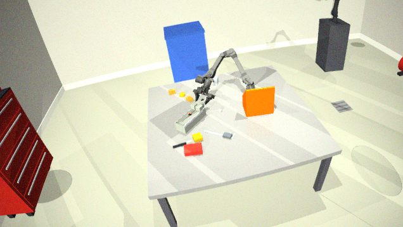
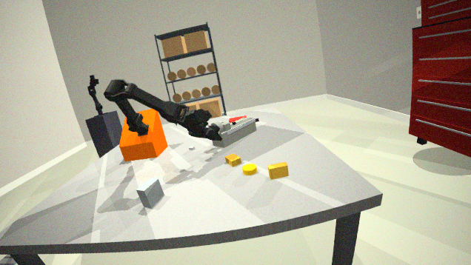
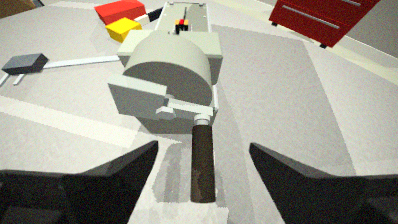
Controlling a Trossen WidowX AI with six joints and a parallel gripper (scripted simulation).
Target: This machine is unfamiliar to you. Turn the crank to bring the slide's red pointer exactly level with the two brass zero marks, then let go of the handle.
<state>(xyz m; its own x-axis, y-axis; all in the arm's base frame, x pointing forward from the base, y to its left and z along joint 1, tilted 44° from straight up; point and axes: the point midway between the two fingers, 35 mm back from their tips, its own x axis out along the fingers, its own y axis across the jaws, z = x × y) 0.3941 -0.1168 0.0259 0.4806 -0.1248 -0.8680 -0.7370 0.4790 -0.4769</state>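
A pale-floored room with light walls holds a grey square table (image 1: pixel 285 158), with a red drawer cabinet (image 1: pixel 19 152) off to one side, a blue upright bin (image 1: pixel 185 51) behind, and a dark metal shelf rack (image 2: pixel 160 55) carrying cardboard boxes and round discs against the far wall. On the table stands the dark grey jointed arm (image 1: pixel 222 61), beside an orange block (image 1: pixel 259 101).

The black two-fingered pincer (image 3: pixel 202 172) stands wide, its two dark fingers well apart and holding nothing. Between them, touching neither, lies the dark brown cylindrical crank handle (image 3: pixel 203 162). Just ahead of the pincer the handle joins the pale grey-green crank wheel (image 3: pixel 170 70), a rounded drum at the near end of the long pale grey slide machine (image 1: pixel 190 118). Farther ahead along the machine's top, the small red pointer (image 3: pixel 181 22) sits on the slide track; the brass zero marks are too small to make out, so whether the pointer is level with them cannot be told.

Ahead of the pincer and to its left lie a yellow cube (image 3: pixel 121 28) and a flat red block (image 3: pixel 120 10), and nearer on that side a small grey block with a white bar (image 3: pixel 25 63). In the exterior view, three yellow pieces (image 2: pixel 249 169) lie in a row on the table near the machine, and a grey cube (image 2: pixel 149 192) sits well apart toward the table's near edge.
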